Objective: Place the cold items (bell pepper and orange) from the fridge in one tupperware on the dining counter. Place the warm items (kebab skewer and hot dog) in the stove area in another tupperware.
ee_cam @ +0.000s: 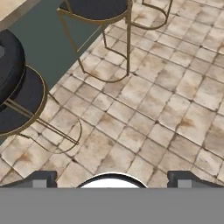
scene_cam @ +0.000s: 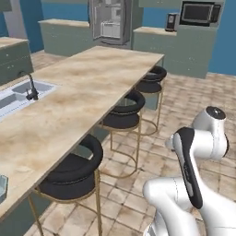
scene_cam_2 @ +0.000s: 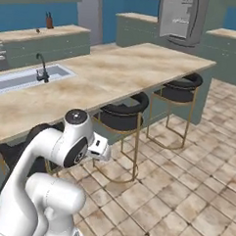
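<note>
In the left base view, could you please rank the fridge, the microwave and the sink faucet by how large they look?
1. Fridge, largest.
2. Microwave.
3. Sink faucet, smallest, though it stands nearer the camera than the other two.

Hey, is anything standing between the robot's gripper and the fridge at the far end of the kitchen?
Yes. The open gripper points down at the tiled floor beside the bar stools, and the long dining counter with its stools lies between the arm and the fridge at the far wall.

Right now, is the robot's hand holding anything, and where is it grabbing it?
Nothing is held. In the hand view the gripper is open, its fingertips wide apart with only tiled floor beyond them.
</note>
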